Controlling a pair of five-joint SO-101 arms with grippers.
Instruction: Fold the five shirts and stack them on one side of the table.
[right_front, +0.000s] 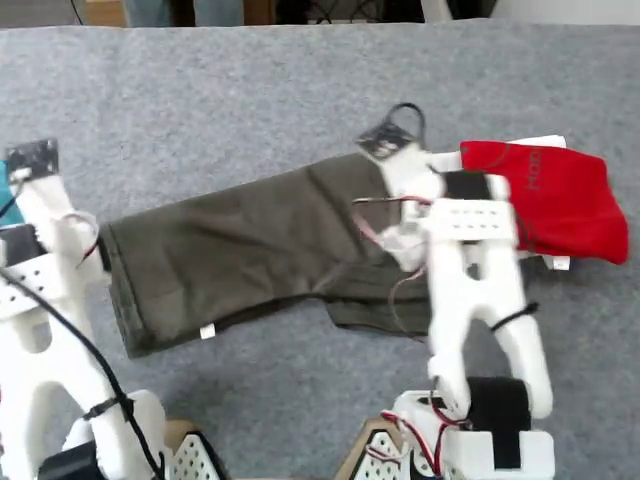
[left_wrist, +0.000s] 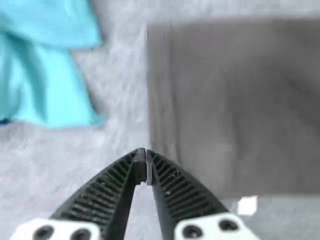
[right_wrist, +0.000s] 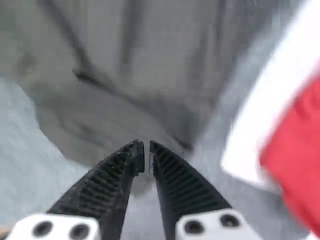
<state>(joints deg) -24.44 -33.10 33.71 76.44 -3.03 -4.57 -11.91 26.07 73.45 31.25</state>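
Note:
An olive shirt (right_front: 250, 250) lies spread across the middle of the grey table, with one part doubled over near its right end. My left gripper (right_front: 30, 160) is shut and empty, off the shirt's left edge. In the left wrist view its tips (left_wrist: 145, 160) hang beside the olive shirt (left_wrist: 235, 100) hem. My right gripper (right_front: 392, 140) sits at the shirt's far right edge. In the right wrist view its tips (right_wrist: 145, 156) are shut just above a rumpled fold of olive shirt (right_wrist: 125, 60). A folded red shirt (right_front: 555, 200) rests on a white shirt (right_front: 540, 142) at the right.
A teal shirt (right_front: 8, 190) lies crumpled at the table's left edge, teal shirt (left_wrist: 40, 75) beside my left gripper. The red shirt (right_wrist: 300, 170) and white shirt (right_wrist: 270, 130) lie close to my right gripper. Open grey table (right_front: 200, 100) stretches behind the olive shirt.

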